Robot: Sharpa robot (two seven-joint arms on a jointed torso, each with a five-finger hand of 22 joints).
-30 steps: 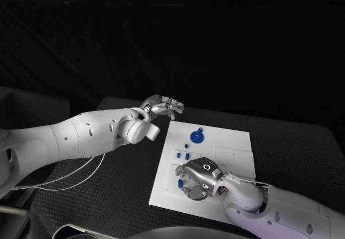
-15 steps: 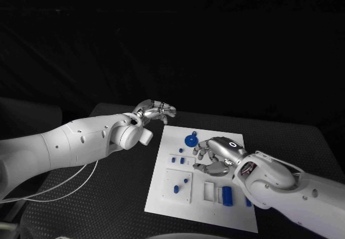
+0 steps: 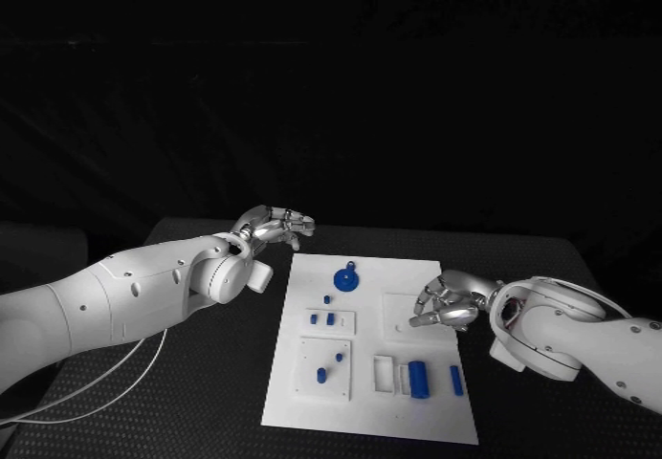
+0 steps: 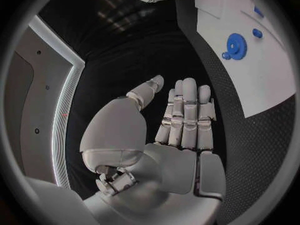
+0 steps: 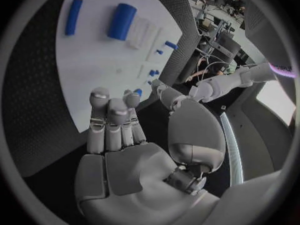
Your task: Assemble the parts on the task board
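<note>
On the black surface point(image 3: 180, 402), the white task board point(image 3: 370, 421) carries the blue parts. The right hand point(image 3: 450, 304) hangs over its right edge, fingers loosely curled, holding nothing that I can see. The short thick blue cylinder point(image 3: 417, 378) lies at about 7 o'clock from this hand, near it, its long axis running 12 to 6. The blue gear point(image 3: 346, 280) lies at 10 o'clock. The left hand point(image 3: 276, 228), fingers curled and empty, hovers off the board's far left corner, so the right hand is nearer the cylinder.
</note>
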